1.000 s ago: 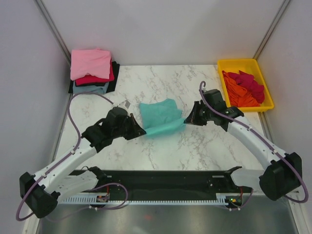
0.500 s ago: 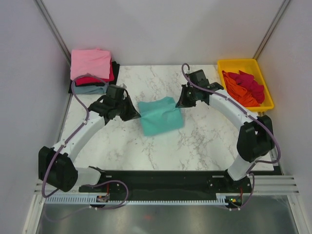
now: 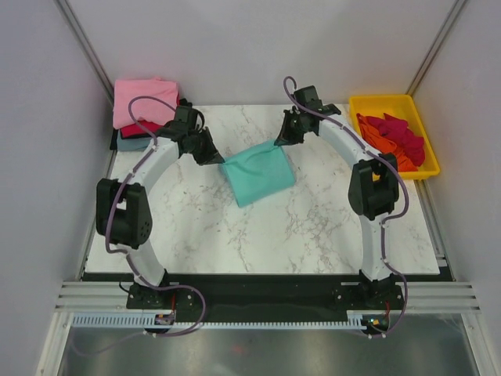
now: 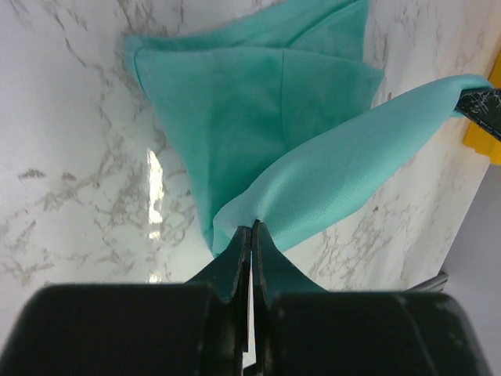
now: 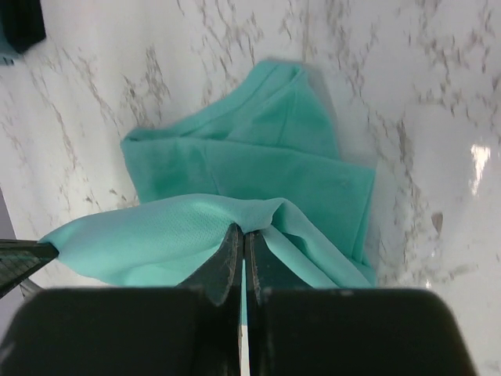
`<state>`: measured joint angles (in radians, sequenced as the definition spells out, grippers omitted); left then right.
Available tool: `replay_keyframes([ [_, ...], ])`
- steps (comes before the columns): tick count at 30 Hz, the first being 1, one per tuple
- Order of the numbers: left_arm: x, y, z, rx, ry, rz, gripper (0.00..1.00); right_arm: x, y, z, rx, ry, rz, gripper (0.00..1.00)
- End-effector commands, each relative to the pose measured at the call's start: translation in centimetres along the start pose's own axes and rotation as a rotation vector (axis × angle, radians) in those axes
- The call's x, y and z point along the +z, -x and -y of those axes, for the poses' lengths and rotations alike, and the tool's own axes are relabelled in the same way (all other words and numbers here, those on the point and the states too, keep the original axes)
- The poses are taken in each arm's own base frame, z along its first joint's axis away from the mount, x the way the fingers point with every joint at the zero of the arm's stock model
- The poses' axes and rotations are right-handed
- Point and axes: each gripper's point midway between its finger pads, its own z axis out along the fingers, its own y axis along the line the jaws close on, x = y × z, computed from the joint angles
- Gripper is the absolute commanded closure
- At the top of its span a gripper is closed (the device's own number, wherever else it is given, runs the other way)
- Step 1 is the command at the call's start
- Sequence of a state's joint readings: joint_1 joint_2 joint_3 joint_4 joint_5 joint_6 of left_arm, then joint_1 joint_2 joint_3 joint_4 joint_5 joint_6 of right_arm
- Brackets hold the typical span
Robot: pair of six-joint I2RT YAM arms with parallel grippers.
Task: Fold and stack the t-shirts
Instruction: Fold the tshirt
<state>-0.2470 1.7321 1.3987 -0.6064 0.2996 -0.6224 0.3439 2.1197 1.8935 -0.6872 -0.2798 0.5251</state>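
Judged soft, light and limp, the teal-green cloth t-shirt (image 3: 258, 174) near the far edge of the marble worktop (image 3: 313, 227) sags between the left gripper (image 4: 252, 227) and right gripper (image 5: 241, 233), each clamped on one corner, the best hold.

Left gripper (image 3: 217, 158) and right gripper (image 3: 279, 142) each pinch tight a far corner of a folded teal t-shirt (image 3: 258, 174), lying just toward 12 o'clock from the middle of a marble table (image 3: 313, 227). A stack of folded shirts (image 3: 145, 106), pink on top, sits at 10 o'clock. A yellow tray (image 3: 380, 100) at 2 o'clock holds loose orange and crimson shirts (image 3: 395, 141).
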Motion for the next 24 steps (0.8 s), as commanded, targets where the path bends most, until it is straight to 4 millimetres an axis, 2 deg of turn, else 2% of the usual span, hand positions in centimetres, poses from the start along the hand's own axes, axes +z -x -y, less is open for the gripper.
replay_keyframes([
  [1, 0.6, 3.8, 0.5, 0.048, -0.036, 0.033, 0.98, 1.0, 3.2, -1.2, -0.003, 0.054, 0.03, 1.0],
  [2, 2.7, 4.1, -1.2, 0.02, -0.006, -0.001, 0.98, 3.3, 2.8, -0.2, 0.016, 0.042, -0.002, 0.99],
  [3, 3.4, 4.4, -1.7, 0.006, 0.004, -0.014, 0.98, 3.3, 4.5, -1.1, 0.014, 0.067, 0.034, 0.95],
  [4, 3.9, 5.5, -1.5, -0.002, -0.009, -0.012, 0.98, 4.3, 4.8, -0.9, 0.024, 0.07, 0.032, 0.88],
  [5, 4.6, 5.9, -1.7, -0.011, -0.015, -0.019, 0.97, 6.9, 4.0, 0.3, 0.048, 0.06, -0.004, 0.72],
  [6, 6.7, 5.8, -3.2, -0.038, 0.007, -0.059, 0.95, 7.1, 5.3, -0.2, 0.064, 0.085, 0.018, 0.67],
  [7, 7.0, 7.2, -2.7, -0.025, -0.001, -0.043, 0.94, 7.9, 5.3, -0.3, 0.078, 0.114, 0.003, 0.53],
  [8, 7.6, 7.5, -3.1, -0.033, 0.014, -0.059, 0.92, 9.8, 4.7, 0.6, 0.094, 0.114, -0.02, 0.45],
  [9, 9.1, 6.7, -4.7, -0.058, 0.061, -0.109, 0.87, 9.8, 5.5, 0.5, 0.097, 0.131, -0.004, 0.39],
  [10, 9.2, 7.3, -4.4, -0.052, 0.052, -0.1, 0.77, 10.1, 5.5, 0.7, 0.102, 0.133, -0.002, 0.35],
  [11, 9.3, 7.5, -5.0, -0.064, 0.06, -0.103, 0.65, 10.0, 6.1, 0.7, 0.094, 0.143, 0.018, 0.3],
  [13, 8.8, 7.7, -5.4, -0.067, 0.085, -0.082, 0.47, 9.8, 6.2, 1.7, 0.106, 0.134, 0.022, 0.27],
  [14, 8.5, 8.2, -5.7, -0.055, 0.114, -0.053, 0.27, 9.1, 6.6, 1.7, 0.103, 0.137, 0.039, 0.26],
  [16, 7.2, 9.7, -5.4, -0.027, 0.115, -0.005, 0.1, 8.1, 7.4, 2.5, 0.102, 0.123, 0.069, 0.26],
  [17, 6.7, 10.4, -5.3, -0.013, 0.117, 0.018, 0.05, 6.8, 8.2, 2.3, 0.086, 0.117, 0.097, 0.26],
  [19, 5.4, 11.3, -5.0, 0.018, 0.135, 0.061, 0.04, 6.0, 8.2, 3.0, 0.086, 0.096, 0.101, 0.26],
  [20, 4.2, 12.0, -4.7, 0.028, 0.147, 0.099, 0.04, 5.1, 8.1, 3.3, 0.074, 0.078, 0.112, 0.25],
  [22, 3.6, 11.3, -5.1, 0.028, 0.163, 0.101, 0.08, 4.2, 7.8, 3.6, 0.058, 0.053, 0.117, 0.25],
  [23, 2.6, 11.3, -4.5, 0.03, 0.149, 0.12, 0.12, 2.7, 8.2, 3.1, 0.042, 0.051, 0.141, 0.25],
  [24, 2.5, 10.9, -4.6, 0.026, 0.142, 0.12, 0.14, 2.8, 7.1, 4.0, 0.035, 0.02, 0.12, 0.25],
])
